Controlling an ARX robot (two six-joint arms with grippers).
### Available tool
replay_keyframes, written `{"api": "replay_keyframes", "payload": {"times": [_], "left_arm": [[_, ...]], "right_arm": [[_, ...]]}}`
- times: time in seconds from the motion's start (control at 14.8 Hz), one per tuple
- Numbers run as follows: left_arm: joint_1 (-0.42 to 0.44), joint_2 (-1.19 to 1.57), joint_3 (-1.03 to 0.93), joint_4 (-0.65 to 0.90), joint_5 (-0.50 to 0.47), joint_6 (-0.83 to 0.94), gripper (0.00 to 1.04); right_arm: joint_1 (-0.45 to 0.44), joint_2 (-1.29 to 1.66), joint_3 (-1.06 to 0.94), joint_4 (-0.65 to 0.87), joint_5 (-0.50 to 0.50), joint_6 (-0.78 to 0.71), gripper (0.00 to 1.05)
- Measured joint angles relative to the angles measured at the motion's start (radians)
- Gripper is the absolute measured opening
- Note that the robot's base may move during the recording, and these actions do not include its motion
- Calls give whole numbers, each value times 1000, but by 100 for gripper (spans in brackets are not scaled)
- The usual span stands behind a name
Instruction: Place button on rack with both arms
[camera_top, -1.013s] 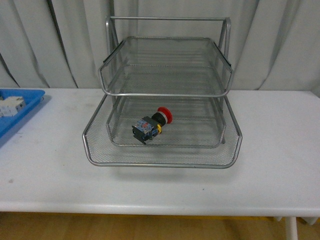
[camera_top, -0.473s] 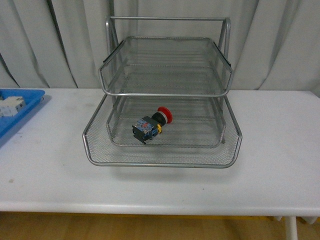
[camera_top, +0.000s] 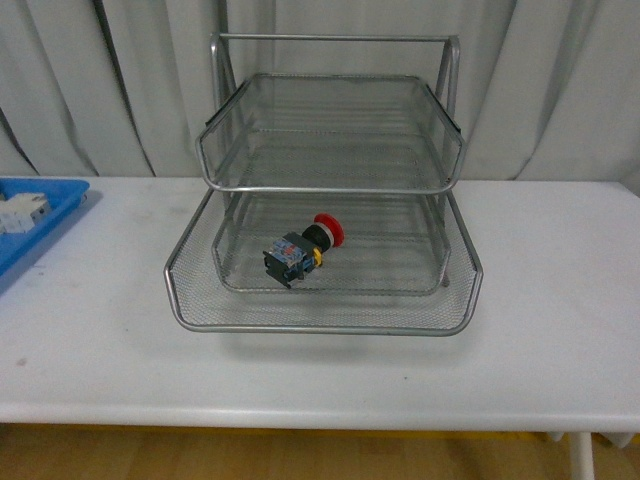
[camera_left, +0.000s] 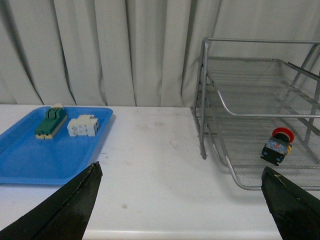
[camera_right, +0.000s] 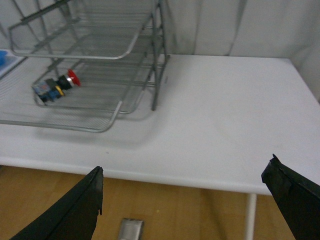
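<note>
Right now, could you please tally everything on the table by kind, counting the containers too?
Button: 1
Wire rack: 1
Blue tray: 1
Green block: 1
White block: 1
Total: 5

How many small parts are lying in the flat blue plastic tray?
2: a green block and a white block, side by side near the curtain-side rim of the blue tray. Its near corner is hidden, so more may lie there.
</note>
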Motion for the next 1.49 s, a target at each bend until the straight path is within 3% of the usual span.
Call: {"api": "replay_keyframes", "payload": {"times": [0.14,0.27,0.54,0.81,1.15,1.42,1.49], "left_arm": [[0,0,0,-1,1,0,98],[0,0,0,0,0,0,98],[0,0,0,0,0,0,98],[0,0,0,0,1,0,98],[0,0,0,0,0,0,98],[0,0,0,0,0,0,98],[0,0,0,-1,0,0,98]], "right_arm": [[11,268,120,117,-47,32,98],[99,612,213,222,-31,67,98],[280,1148,358,381,34,184,49],[470,1459,498,499,142,296,2],[625,1736,695,557,280,339,2],[642,1858,901,496,343,287,2],[621,1903,1032,439,365,263,2]]}}
